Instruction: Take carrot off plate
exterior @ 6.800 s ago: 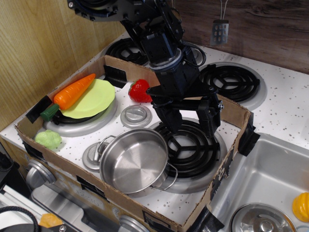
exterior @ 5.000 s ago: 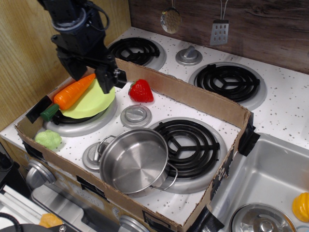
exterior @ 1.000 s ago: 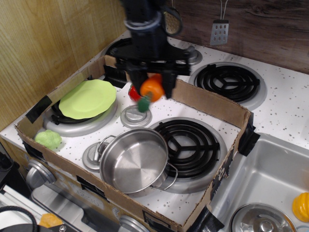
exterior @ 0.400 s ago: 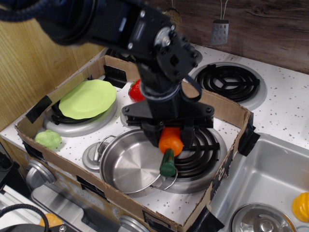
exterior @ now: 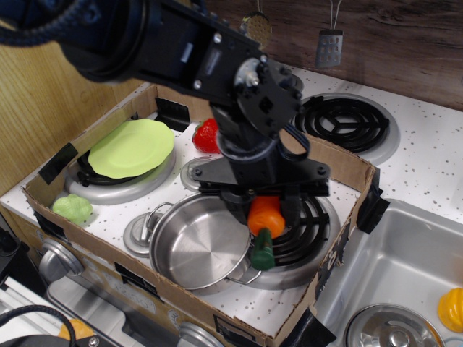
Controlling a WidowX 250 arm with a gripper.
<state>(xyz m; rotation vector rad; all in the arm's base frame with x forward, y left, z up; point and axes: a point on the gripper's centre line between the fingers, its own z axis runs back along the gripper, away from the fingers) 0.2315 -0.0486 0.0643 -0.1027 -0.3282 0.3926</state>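
Note:
My gripper (exterior: pixel 265 211) is shut on the orange carrot (exterior: pixel 263 219). It holds the carrot roughly level, dark green stem end (exterior: pixel 262 252) toward the front, over the right rim of the steel pot (exterior: pixel 199 242) and the front black burner (exterior: pixel 307 224). The lime-green plate (exterior: pixel 131 147) lies bare on the left burner, well left of the gripper. My black arm hides the middle of the stove.
A cardboard wall (exterior: pixel 329 160) rings the stove's front half. A red strawberry (exterior: pixel 207 135) sits behind the arm. A light green toy (exterior: pixel 72 208) lies at the front left corner. A sink (exterior: pixel 405 275) with an orange-yellow toy (exterior: pixel 451 308) is at right.
The gripper carried the carrot from above the strawberry area forward and right, down over the pot's rim. In the last moment it shifted slightly right and lower.

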